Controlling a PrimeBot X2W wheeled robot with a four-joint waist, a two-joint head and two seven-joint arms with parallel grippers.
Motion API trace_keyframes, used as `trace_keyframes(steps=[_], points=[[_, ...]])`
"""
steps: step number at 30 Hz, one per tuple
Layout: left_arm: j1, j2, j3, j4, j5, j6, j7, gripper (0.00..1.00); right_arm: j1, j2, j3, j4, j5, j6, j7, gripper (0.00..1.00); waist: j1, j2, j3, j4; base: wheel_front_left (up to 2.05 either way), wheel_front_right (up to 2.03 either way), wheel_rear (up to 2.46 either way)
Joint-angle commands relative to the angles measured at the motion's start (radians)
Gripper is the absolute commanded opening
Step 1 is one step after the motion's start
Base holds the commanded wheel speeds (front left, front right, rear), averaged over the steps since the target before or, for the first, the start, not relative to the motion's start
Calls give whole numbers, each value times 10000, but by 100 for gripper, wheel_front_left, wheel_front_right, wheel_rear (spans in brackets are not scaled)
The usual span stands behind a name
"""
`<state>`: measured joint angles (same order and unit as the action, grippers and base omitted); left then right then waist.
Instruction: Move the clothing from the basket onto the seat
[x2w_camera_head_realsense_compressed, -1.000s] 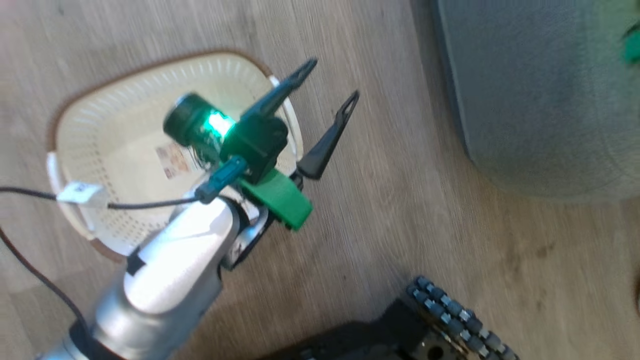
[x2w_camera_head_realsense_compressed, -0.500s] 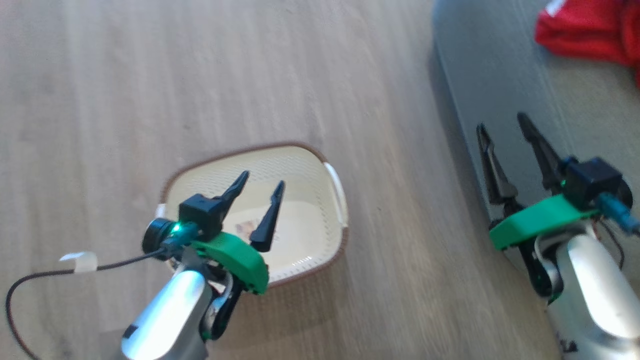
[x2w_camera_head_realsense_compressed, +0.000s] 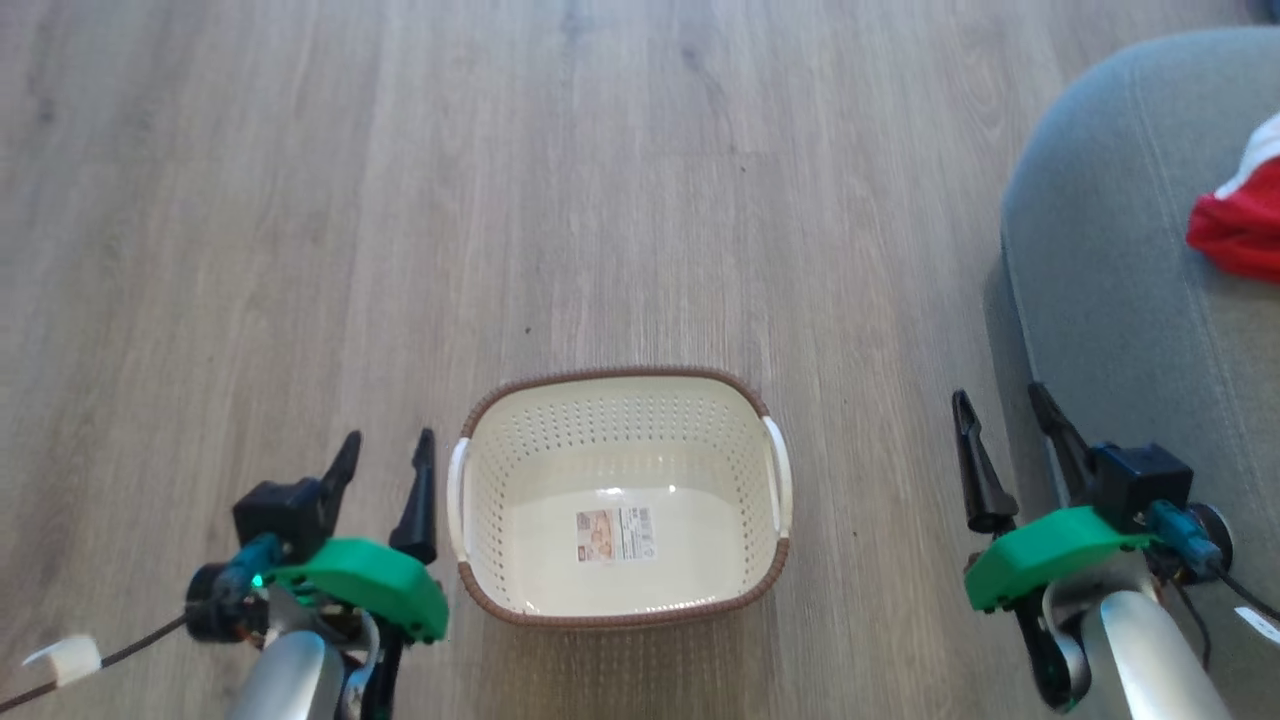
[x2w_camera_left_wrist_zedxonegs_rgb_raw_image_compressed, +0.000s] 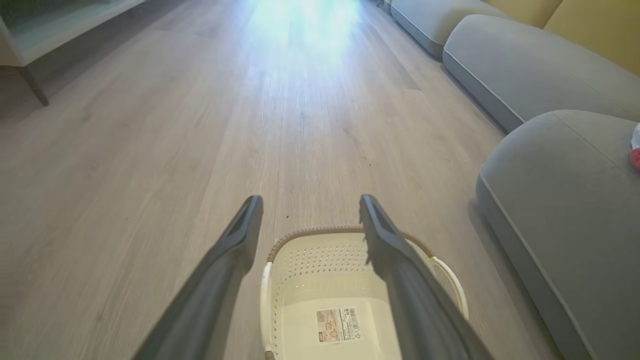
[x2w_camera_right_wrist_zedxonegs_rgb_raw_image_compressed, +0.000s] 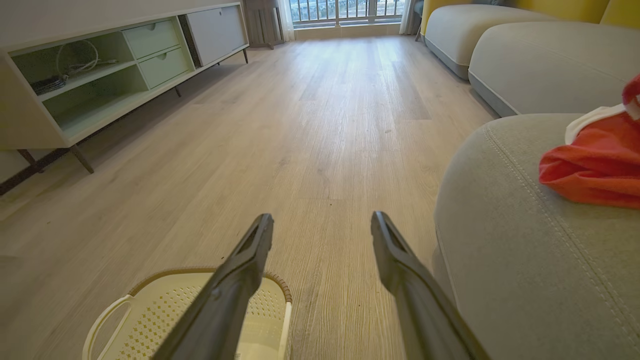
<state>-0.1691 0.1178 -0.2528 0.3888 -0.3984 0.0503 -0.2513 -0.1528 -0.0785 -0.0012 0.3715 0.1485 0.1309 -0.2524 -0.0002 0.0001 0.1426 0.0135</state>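
Two grippers, both with jaws spread wide and nothing between the fingers. Left gripper (x2w_camera_head_realsense_compressed: 389, 442) hangs just left of the basket (x2w_camera_head_realsense_compressed: 615, 373), close to its white handle (x2w_camera_head_realsense_compressed: 458, 490). Right gripper (x2w_camera_head_realsense_compressed: 998, 398) sits right of the basket, just beside the seat's (x2w_camera_head_realsense_compressed: 1110, 300) rounded near edge.

Basket is empty, bare bottom showing. Clothing (x2w_camera_head_realsense_compressed: 1235, 235), red with a white bit, lies on the seat at far right, well apart from both grippers and cut off by the frame edge. Task looks done or nearly so; can't tell if every garment is there.

Risks, as judgement:
- Left fingers are so near the handle that a swing right could hook it and drag or tip the light basket across the wood floor (x2w_camera_head_realsense_compressed: 500, 200).
- A swing right by the right gripper would brush the cushion.
- Cable with the white tape tag (x2w_camera_head_realsense_compressed: 62, 655) trailing off the left arm could snag.

Writing: one label sticker (x2w_camera_head_realsense_compressed: 613, 534) on the basket bottom, with a barcode and small print that are too small to read. No brand legible.
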Motion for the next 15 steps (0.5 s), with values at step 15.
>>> trace_keyframes(steps=[15], points=[[155,-638,2019,-445,1199,-686,-104,100,-53,280,814,218,86,-2,-93,100,2,-1,-307,139,0,0,0]])
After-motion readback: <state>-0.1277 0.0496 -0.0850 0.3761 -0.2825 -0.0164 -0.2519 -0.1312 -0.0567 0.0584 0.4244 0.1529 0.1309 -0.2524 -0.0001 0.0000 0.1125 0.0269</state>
